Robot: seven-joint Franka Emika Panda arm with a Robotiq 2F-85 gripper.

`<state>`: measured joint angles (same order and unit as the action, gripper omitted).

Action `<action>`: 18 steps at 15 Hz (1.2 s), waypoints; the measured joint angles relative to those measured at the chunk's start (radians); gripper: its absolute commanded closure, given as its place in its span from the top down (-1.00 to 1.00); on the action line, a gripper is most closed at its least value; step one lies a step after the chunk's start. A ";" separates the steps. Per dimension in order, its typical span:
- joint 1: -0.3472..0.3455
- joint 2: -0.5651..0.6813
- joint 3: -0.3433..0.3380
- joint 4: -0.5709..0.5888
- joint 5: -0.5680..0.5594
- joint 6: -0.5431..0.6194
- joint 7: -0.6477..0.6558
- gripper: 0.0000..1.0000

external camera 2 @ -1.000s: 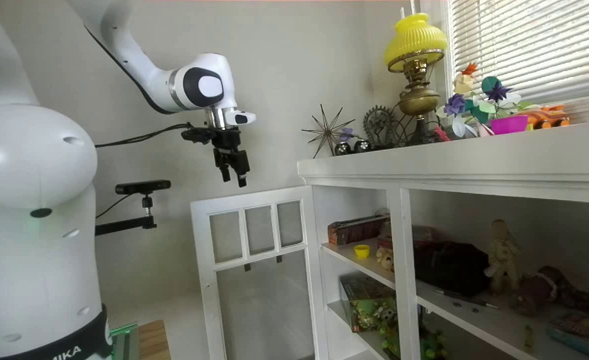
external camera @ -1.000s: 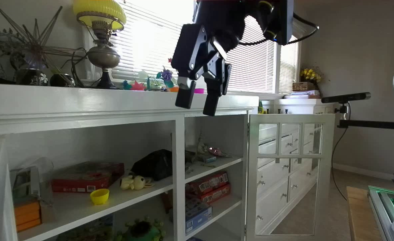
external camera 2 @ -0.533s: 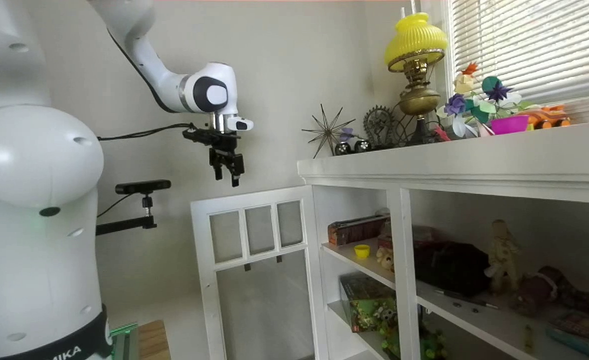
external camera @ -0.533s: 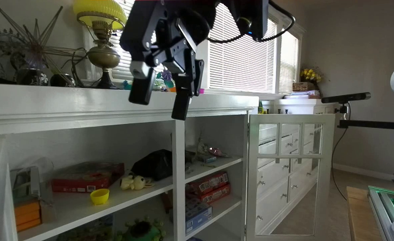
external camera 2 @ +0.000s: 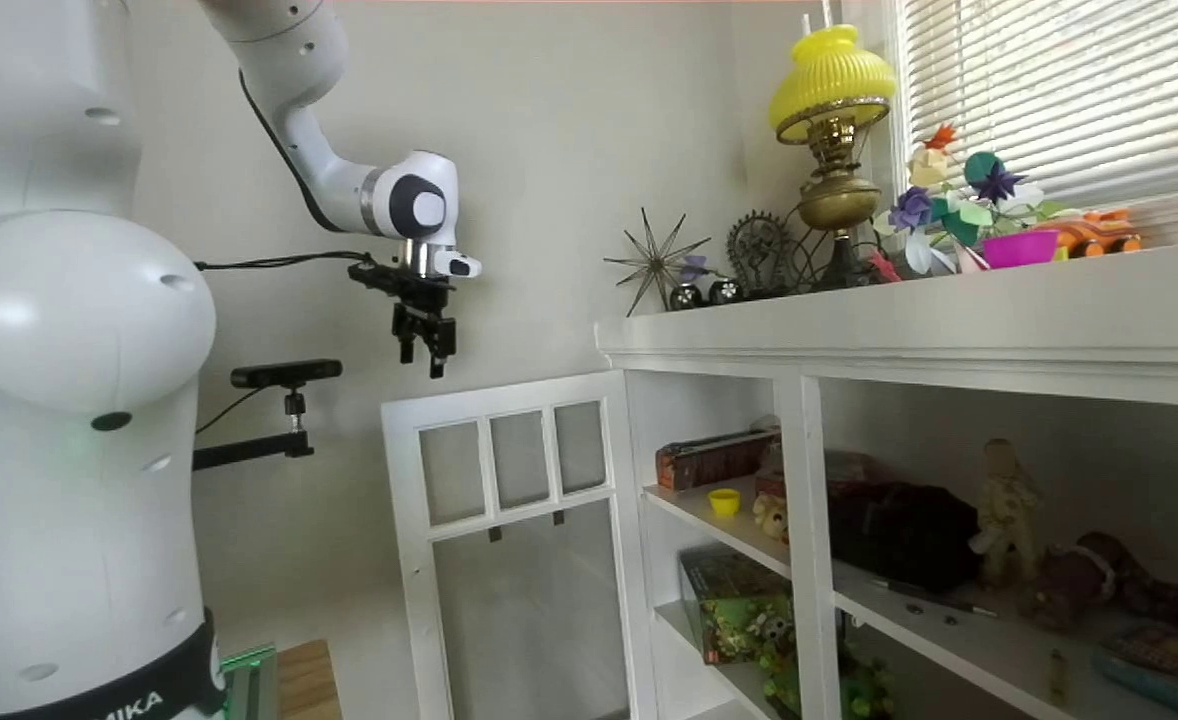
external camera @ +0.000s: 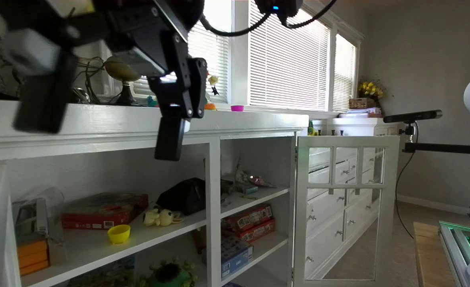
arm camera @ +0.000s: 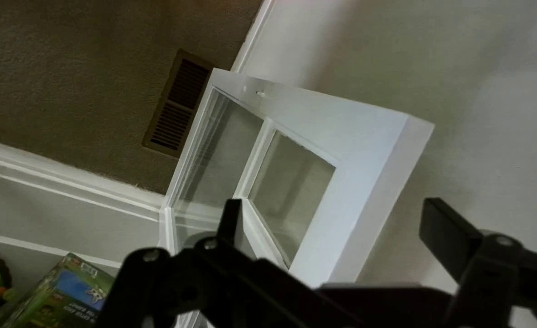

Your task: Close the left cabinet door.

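The hand (external camera 2: 422,363) has shifted, gaping wide, apart from the left cabinet door (external camera 2: 519,513)

Forearm (external camera 2: 324,160) sits above wrist (external camera 2: 414,200), angled dn to it. Base column (external camera 2: 89,540) upright, off to one side of wrist, well apart. Cable (external camera 2: 284,262) runs from just under wrist back twd column. Gripper (external camera 2: 422,362) directly below wrist, tips pointing dn. Fingers (arm camera: 448,237) spread wide, big gap btwn tips per wrist view. Nearest finger (external camera: 45,99) blurred in an exterior view; other one's sharper, also pointing dn.
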<state>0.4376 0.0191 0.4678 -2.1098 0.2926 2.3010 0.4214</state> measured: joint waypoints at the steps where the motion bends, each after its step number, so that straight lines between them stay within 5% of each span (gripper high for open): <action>1: 0.008 0.022 0.004 0.022 -0.016 -0.003 0.030 1.00; 8: 0.064 0.151 -0.005 0.156 -0.178 -0.077 0.269 1.00; 18: 0.124 0.272 -0.046 0.292 -0.183 -0.174 0.348 1.00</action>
<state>0.5619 0.2908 0.4216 -1.8183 0.1091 2.1274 0.7690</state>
